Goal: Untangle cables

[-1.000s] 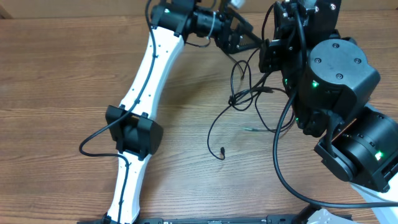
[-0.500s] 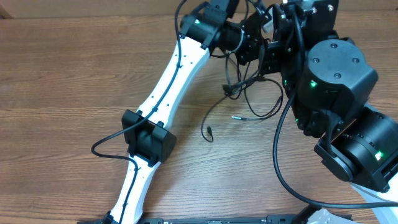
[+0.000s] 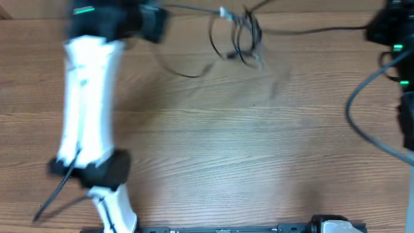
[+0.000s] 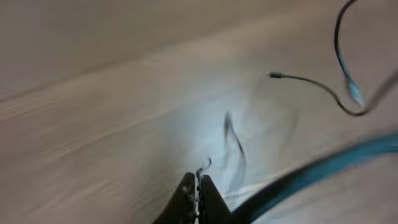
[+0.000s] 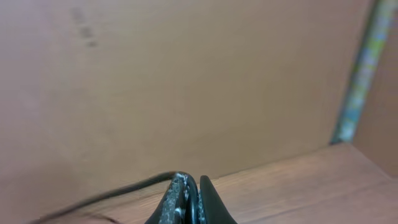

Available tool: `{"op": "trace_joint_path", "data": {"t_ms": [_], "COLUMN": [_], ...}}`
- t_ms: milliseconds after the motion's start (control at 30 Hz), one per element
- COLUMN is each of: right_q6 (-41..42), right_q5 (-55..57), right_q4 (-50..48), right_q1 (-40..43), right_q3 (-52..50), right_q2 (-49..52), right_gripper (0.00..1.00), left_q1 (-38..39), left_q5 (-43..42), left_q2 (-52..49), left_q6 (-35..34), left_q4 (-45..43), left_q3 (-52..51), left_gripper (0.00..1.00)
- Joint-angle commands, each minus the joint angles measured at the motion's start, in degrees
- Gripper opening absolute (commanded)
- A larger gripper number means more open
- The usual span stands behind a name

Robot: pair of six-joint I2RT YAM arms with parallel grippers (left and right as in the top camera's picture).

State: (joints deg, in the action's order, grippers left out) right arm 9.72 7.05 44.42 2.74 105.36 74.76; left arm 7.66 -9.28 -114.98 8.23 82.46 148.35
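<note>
Cables [image 3: 240, 40] strung out by the far edge of the surface [image 3: 213, 149].
From above I see a tangle of looped cables. My wrist views show more: left jaws squeezed tight on a thin strand, right jaws squeezed tight on another.

1. We're in a robot lab or test bench, by the look of it.
2. We've got a white robot arm [image 3: 87, 90] and a black one [image 3: 394, 32], green status lights glowing, over a wood-grain table [image 3: 226, 149].
3. Behind it, we see a plain brown board [image 5: 186, 81].
</note>
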Motion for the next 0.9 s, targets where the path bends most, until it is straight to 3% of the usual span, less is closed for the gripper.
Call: {"op": "trace_joint_path", "data": {"t_ms": [0, 133, 400, 533, 700, 867], "right_q6": [0.98, 0.94, 0.98, 1.01, 2.38, 2.51], "right_q5": [-6.8, -8.41, -9.49, -21.51, -29.05, -28.98], "right_q4": [0.9, 3.26, 3.08, 2.86, 3.37, 5.49], "right_q1": [7.96, 15.96, 26.49, 31.3, 28.44, 18.05], "right_q3": [0.46, 0.46, 0.46, 0.46, 0.46, 0.46], "right_q2": [-1.22, -1.07, -0.11, 1.25, 2.27, 1.86], "right_gripper": [0.04, 0.04, 0.04, 0.04, 0.04, 0.04], "left_q1": [-7.06, -14.82, -22.97, -27.67, -27.06, -18.75], "left_q5": [5.14, 4.76, 5.22, 1.73, -12.85, -24.68], "left_q2": [8.5, 12.92, 17.14, 19.26, 19.34, 17.7], "left_q6": [-5.84, -6.12, -7.39, -8.46, -8.04, -9.7], "left_q4": [2.19, 4.66, 7.63, 8.11, 5.68, 1.05], "left_q3": [0.74, 0.74, 0.74, 0.74, 0.72, 0.72], "left_gripper": [0.04, 0.04, 0.04, 0.04, 0.04, 0.04]}}
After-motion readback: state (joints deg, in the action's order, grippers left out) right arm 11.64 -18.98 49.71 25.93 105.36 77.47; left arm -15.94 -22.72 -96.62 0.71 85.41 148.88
